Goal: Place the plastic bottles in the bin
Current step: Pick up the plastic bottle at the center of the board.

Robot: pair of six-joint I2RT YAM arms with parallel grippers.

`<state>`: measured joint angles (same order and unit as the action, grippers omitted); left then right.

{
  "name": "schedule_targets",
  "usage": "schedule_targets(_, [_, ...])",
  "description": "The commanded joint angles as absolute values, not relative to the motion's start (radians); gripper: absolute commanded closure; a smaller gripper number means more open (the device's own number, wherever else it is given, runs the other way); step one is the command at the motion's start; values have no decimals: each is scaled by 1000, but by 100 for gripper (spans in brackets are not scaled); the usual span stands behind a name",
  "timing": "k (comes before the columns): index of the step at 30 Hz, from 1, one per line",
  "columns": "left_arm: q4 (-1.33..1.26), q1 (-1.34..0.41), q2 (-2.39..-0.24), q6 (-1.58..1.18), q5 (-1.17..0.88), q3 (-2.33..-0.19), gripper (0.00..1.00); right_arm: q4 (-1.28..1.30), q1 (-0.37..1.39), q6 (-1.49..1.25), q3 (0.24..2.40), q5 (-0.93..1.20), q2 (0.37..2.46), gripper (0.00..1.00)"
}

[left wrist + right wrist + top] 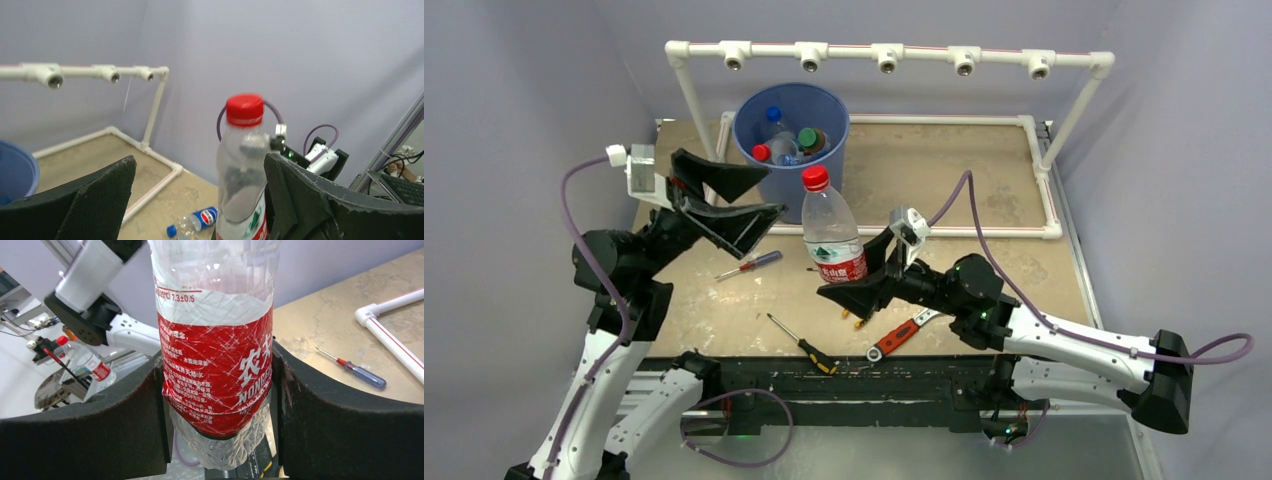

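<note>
Gripping the red-capped clear bottle (832, 235) upright in the right gripper (856, 283), fingers pressed on both sides of its red label, raised over the middle of the desk (984, 180). Just beyond, toward the far left corner, the blue bin (829, 185) with several bottles (782, 140) inside. Near the left edge, the left gripper (769, 193), spread wide, holding nothing. Along the near edge, screwdrivers (754, 264) and a red wrench (899, 338). Open surface toward the right edge.
</note>
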<state>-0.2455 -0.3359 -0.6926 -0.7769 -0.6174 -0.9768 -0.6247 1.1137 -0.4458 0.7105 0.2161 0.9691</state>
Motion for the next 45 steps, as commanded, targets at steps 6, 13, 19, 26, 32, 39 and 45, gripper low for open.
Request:
schedule_targets(6, [-371,-334,-946,-884,-749,-1204,8,-592,1117,-379,680,180,927,65])
schedule_targets(13, [-413,-362,-1013,-923,-819,-1222,15,-591,1117,-362,676,166,928,65])
schedule_targets(19, [-347,-469,-1026,-841,-814,-1229,15,-588,1117,-357,675,151,932,65])
schedule_targets(26, [-379,-488,-958,-794,-709,-1221,1,-628,1117,-366,623,99,878,66])
schedule_targets(32, [-417,-489,-974,-823,-733,-1220,1,-623,1117,-365,616,85,861,68])
schedule_targets(39, [-372,-515,-1035,-822,-779,-1231,6,-573,1117,-336,679,127,919,69])
schedule_targets(45, [-315,-540,-1062,-781,-784,-1256,10,-540,1117,-313,716,144,954,69])
